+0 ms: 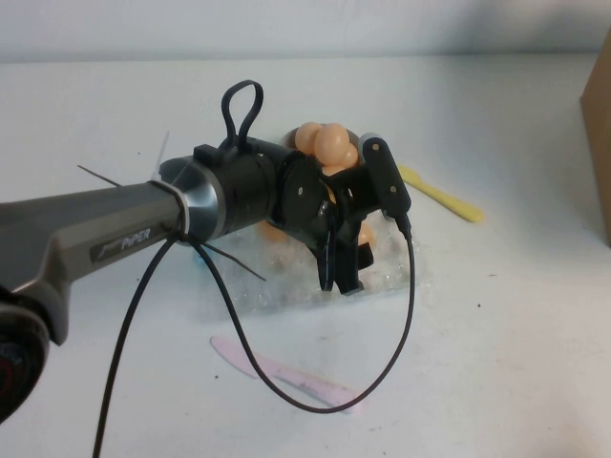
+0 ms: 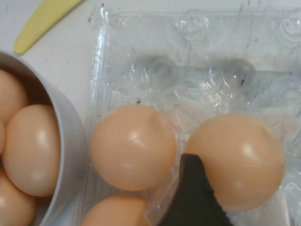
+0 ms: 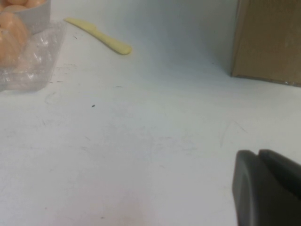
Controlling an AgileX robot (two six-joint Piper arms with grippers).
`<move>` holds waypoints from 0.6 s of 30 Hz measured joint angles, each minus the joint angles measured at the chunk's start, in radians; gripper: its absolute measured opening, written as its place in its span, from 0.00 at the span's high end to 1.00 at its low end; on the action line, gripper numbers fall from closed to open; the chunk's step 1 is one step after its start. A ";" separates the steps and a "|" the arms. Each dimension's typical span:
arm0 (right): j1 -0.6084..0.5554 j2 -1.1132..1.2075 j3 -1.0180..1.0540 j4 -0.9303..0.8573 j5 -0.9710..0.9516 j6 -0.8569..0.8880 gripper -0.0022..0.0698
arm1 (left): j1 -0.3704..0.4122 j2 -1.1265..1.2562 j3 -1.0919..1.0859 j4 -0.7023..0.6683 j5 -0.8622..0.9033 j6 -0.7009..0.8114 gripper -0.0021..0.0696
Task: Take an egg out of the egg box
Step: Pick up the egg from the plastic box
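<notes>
I count at least four eggs (image 2: 133,147) in the one clear egg box (image 2: 197,80); two of them show whole in my close view and one shows only partly. I can see at least three more eggs in the one grey bowl (image 2: 70,141) just beside it, but I cannot tell how many lie deeper in that pile. On the one white table (image 1: 516,334) I also count one flat yellow stick (image 1: 441,196), one flat pink stick (image 1: 286,377) and one brown cardboard box (image 3: 268,37).
</notes>
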 joint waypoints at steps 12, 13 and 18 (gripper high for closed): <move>0.000 0.000 0.000 0.000 0.000 0.000 0.99 | 0.000 0.018 0.000 -0.004 -0.046 0.002 0.35; 0.000 0.000 0.000 0.000 0.000 0.000 0.99 | 0.000 0.019 0.000 -0.004 -0.048 0.002 0.34; 0.000 0.000 0.000 0.000 0.000 0.000 0.99 | 0.000 0.019 0.000 -0.005 -0.050 0.002 0.33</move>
